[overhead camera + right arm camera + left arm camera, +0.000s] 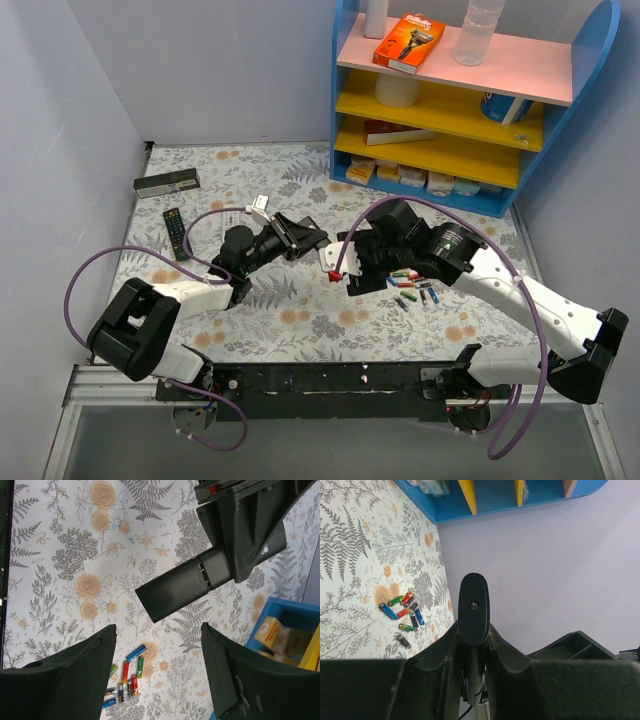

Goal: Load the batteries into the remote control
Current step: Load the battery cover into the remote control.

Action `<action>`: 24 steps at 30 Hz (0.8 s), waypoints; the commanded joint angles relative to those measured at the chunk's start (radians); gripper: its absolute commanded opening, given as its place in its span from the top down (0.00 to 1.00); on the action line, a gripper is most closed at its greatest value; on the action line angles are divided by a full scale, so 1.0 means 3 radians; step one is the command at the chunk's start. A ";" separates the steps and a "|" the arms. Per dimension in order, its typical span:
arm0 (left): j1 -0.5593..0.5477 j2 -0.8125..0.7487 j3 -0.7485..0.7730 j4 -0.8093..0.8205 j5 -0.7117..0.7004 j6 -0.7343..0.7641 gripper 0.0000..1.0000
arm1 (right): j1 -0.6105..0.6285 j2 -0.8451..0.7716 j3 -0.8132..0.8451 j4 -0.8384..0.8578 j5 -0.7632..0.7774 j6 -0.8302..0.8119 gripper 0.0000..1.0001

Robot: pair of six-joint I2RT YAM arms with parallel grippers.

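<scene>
My left gripper (303,240) is shut on the long black remote control (474,609) and holds it above the floral table. The remote stands edge-on between the fingers (512,652) in the left wrist view. In the right wrist view the remote's free end (175,589) sticks out of the left gripper (245,530). My right gripper (157,672) is open and empty, hovering just above that end, fingers (65,680) wide apart. Several batteries (410,286) with red, green, blue and black wrappers lie loose on the table, also in the left wrist view (405,615) and the right wrist view (125,677).
A blue shelf unit (450,110) with boxes and bottles stands at the back right. A short black remote with coloured buttons (176,232) and a dark flat box (167,183) lie at the back left. Grey walls close in the sides.
</scene>
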 commanded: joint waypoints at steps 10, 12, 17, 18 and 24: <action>-0.0015 -0.0185 0.0183 -0.0103 0.0214 -0.0575 1.00 | 0.0119 0.0056 -0.0068 0.0201 -0.0159 -0.0259 0.26; -0.0010 -0.0190 0.0193 -0.0087 0.0239 -0.0580 1.00 | 0.0130 0.0082 -0.0068 0.0196 -0.0174 -0.0259 0.26; -0.0015 -0.0190 0.0214 -0.0092 0.0285 -0.0580 1.00 | 0.0150 0.0133 -0.0098 0.0191 -0.0174 -0.0264 0.27; -0.0010 -0.0190 0.0209 -0.0092 0.0295 -0.0580 1.00 | 0.0155 0.0138 -0.0098 0.0191 -0.0169 -0.0269 0.27; -0.0010 -0.0185 0.0244 -0.0092 0.0347 -0.0586 1.00 | 0.0166 0.0179 -0.0139 0.0222 -0.0103 -0.0285 0.28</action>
